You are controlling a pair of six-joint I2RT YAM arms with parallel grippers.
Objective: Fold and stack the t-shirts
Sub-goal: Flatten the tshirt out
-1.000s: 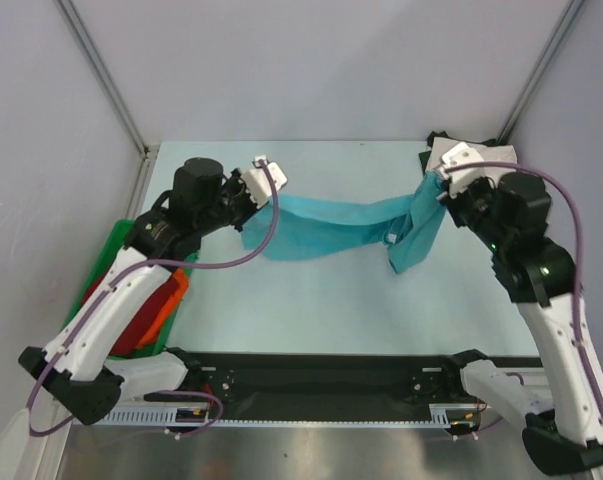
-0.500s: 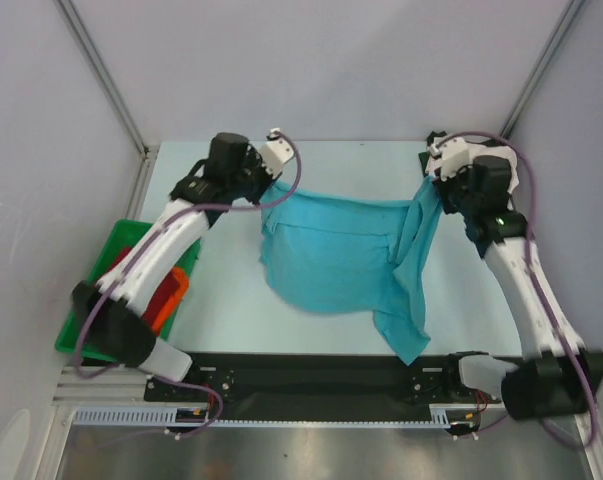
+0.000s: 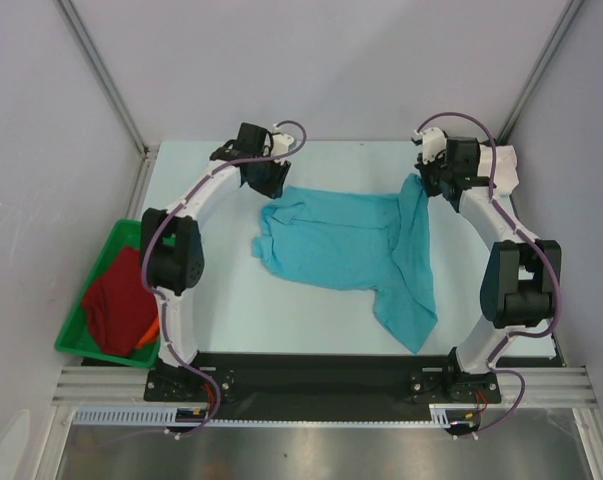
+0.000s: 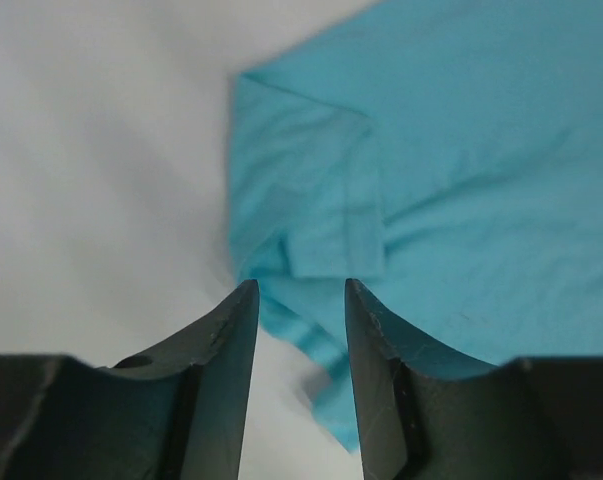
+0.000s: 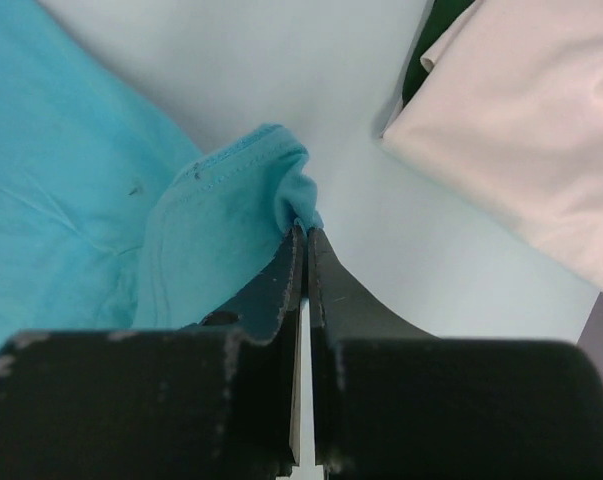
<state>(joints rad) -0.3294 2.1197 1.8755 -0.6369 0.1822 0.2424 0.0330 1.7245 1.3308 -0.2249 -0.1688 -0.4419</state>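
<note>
Turquoise shirt (image 3: 346,245) lies rumpled on surface (image 3: 281,310). Left gripper (image 4: 299,292) at its 10 o'clock corner, jaws apart, holding nothing. Right gripper (image 5: 304,238) at 1 o'clock corner, pinched on hem. Cream shirt (image 5: 521,130) at 3 o'clock.

The left arm (image 3: 206,192) and right arm (image 3: 486,205) are white curved shells with black joint housings; purple cables (image 3: 459,117) loop along each (one per arm). The fingers (image 5: 261,310) are black, slightly scuffed.
</note>
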